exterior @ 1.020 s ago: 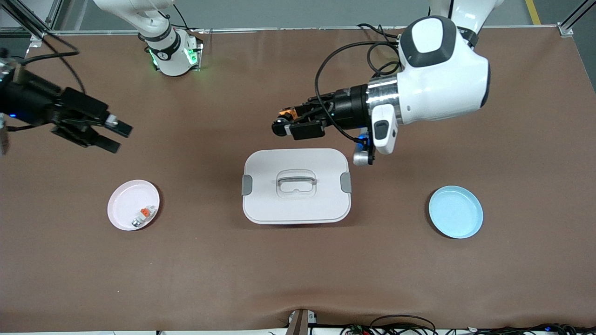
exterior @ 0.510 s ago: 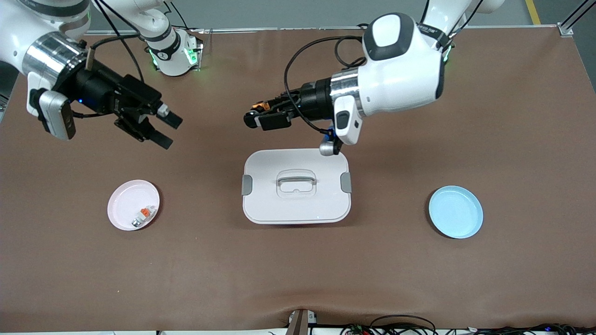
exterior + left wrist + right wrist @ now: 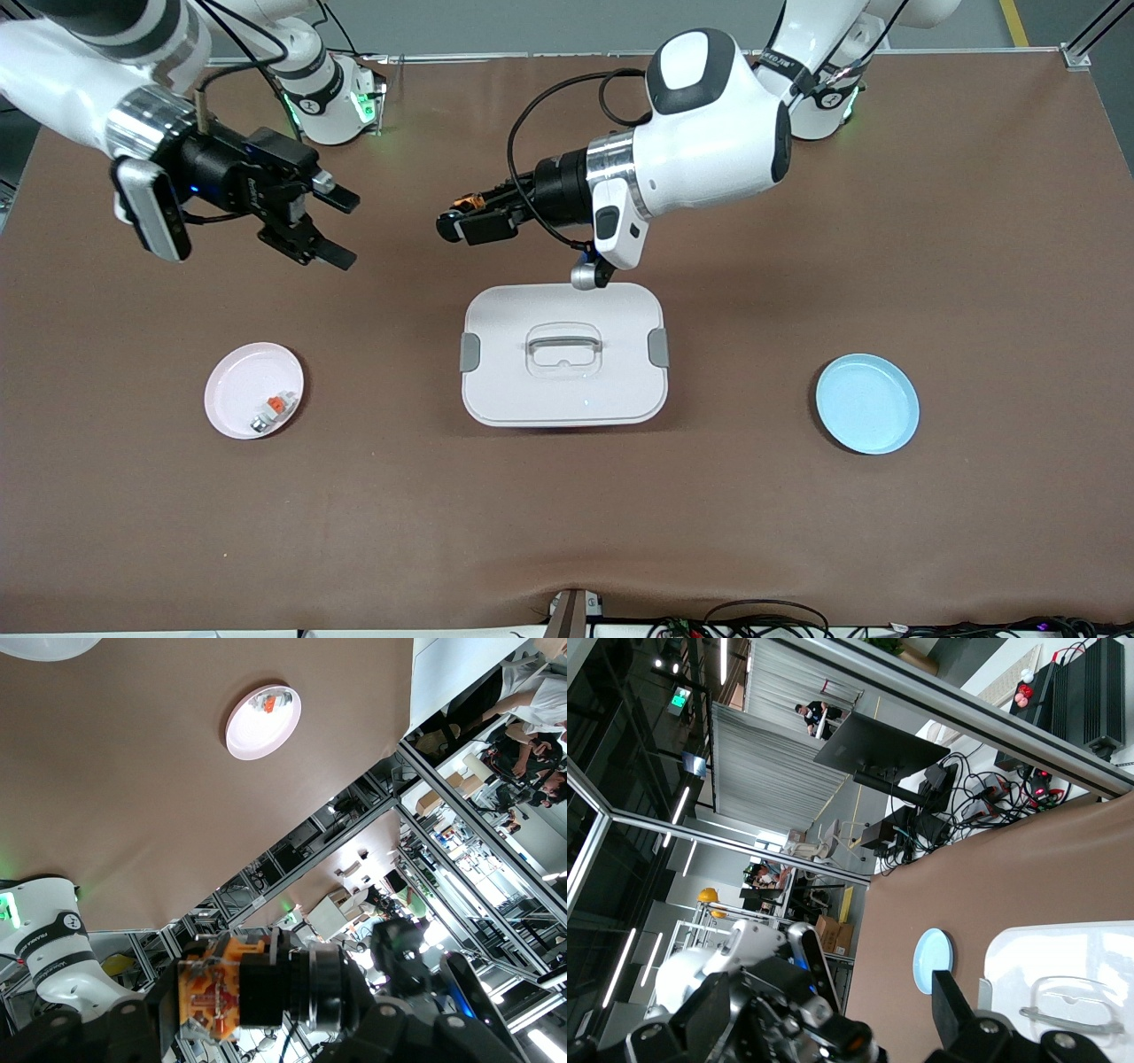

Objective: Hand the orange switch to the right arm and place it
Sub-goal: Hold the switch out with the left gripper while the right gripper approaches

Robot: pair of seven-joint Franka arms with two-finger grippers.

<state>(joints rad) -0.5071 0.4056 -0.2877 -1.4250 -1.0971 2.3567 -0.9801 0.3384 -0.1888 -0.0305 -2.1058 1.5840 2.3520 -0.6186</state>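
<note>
The orange switch (image 3: pixel 454 219) is a small black cylinder with an orange end, held level in the air. My left gripper (image 3: pixel 461 223) is shut on it, over the bare brown mat between the white box and the robots' bases. In the left wrist view the orange switch (image 3: pixel 266 988) lies crosswise in my left gripper (image 3: pixel 259 1032). My right gripper (image 3: pixel 335 229) stands open over the mat, its jaws facing the switch with a gap between them. In the right wrist view the orange switch (image 3: pixel 852 1045) shows between the spread jaws of my right gripper (image 3: pixel 833 1032), still apart from them.
A white lidded box (image 3: pixel 563 390) with a handle sits mid-table. A pink plate (image 3: pixel 239 390) toward the right arm's end holds a white-and-silver part with an orange tab (image 3: pixel 270 410). A blue plate (image 3: pixel 866 403) lies toward the left arm's end.
The left gripper carried the switch toward the right arm's end. The right gripper swung in from the table's end toward the middle, so the two now face each other closely.
</note>
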